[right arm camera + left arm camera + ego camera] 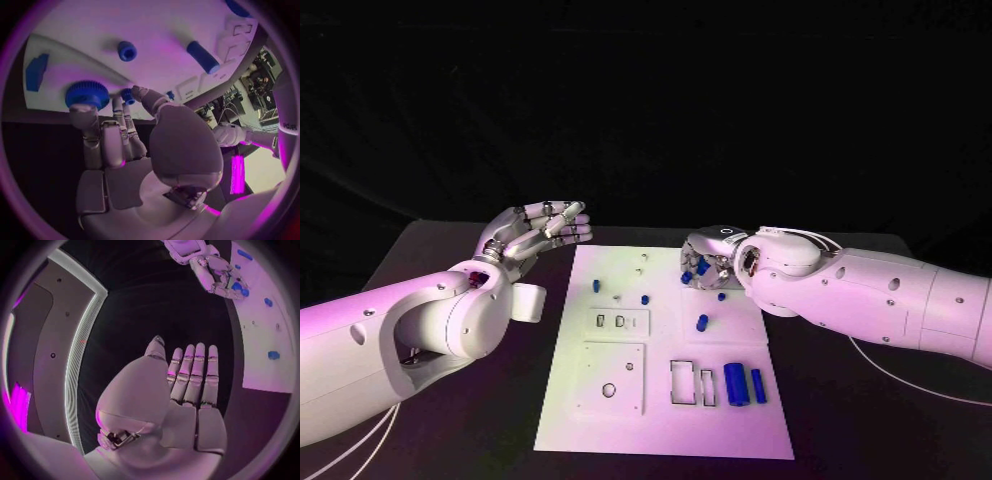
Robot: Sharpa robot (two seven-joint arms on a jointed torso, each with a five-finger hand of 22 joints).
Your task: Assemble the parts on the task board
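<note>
- Right hand (710,262) reaches over the far right of the task board (668,420), its fingertips (128,95) pinching a small blue peg (127,96).
- That peg looks light, stiff and probably slippery; best taken by its sides.
- A knurled blue knob (87,93) lies touching another of that hand's fingers.
- Left hand (535,232) hangs spread and empty, left of the board.

White rounded arms with dark screws and thin white cables, ending in silver segmented fingers (195,372)
</note>
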